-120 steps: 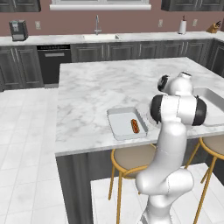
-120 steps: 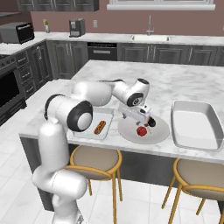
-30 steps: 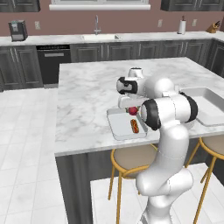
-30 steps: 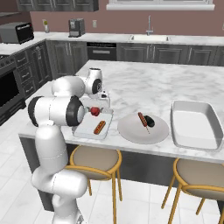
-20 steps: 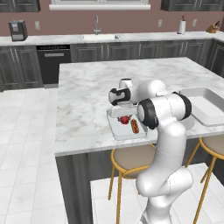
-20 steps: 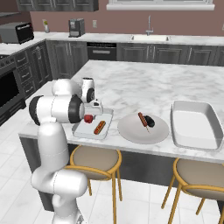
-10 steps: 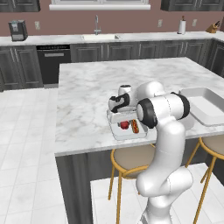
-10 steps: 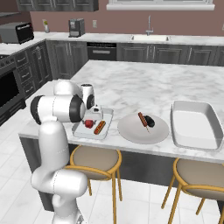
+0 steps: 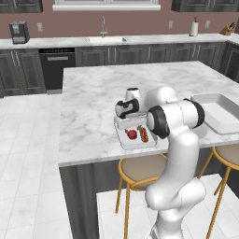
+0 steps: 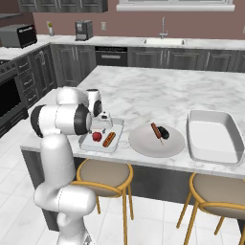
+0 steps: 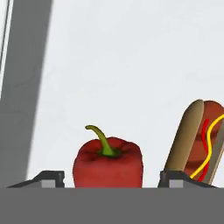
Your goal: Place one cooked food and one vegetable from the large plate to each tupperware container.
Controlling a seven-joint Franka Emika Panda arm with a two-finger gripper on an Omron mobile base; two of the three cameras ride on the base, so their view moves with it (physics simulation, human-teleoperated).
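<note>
Red pepper moved from round plate to small tray.
Six seconds earlier the pepper (image 11: 107,162) lies on the plate (image 10: 143,141) under the gripper (image 11: 109,180); now it rests in the small tray (image 10: 86,142) beside the hot dog (image 10: 109,139), the fingers (image 11: 49,179) spread apart on either side of it.

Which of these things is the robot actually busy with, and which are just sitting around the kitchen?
Part of the job:
red pepper
hot dog
small tray
round plate with two foods
large tray
hand

Just lying about:
stools
sink
coffee machine
</note>
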